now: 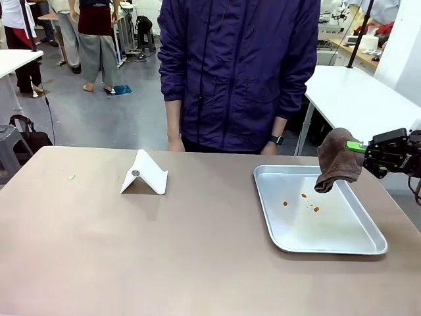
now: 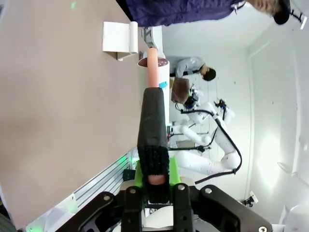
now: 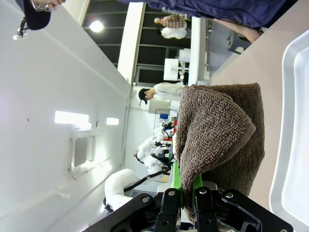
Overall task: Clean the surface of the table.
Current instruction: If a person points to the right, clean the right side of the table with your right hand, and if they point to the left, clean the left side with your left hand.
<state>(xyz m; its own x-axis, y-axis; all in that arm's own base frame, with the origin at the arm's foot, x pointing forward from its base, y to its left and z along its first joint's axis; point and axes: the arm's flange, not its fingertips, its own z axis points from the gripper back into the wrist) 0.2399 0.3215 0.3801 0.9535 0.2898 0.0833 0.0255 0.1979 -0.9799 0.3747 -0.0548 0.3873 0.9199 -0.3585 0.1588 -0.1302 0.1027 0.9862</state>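
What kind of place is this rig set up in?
Probably a lab or workshop: white worktables beside the brown table, a cluttered equipment bench behind, and people standing about an open grey floor.

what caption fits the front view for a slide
Right gripper holds a brown cloth at the far right corner of a metal tray with orange crumbs on the table, person opposite.

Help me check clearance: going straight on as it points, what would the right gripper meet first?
Probably nothing: past its brown terry cloth, the right gripper points level above the brownish-taupe table; depth is unclear.
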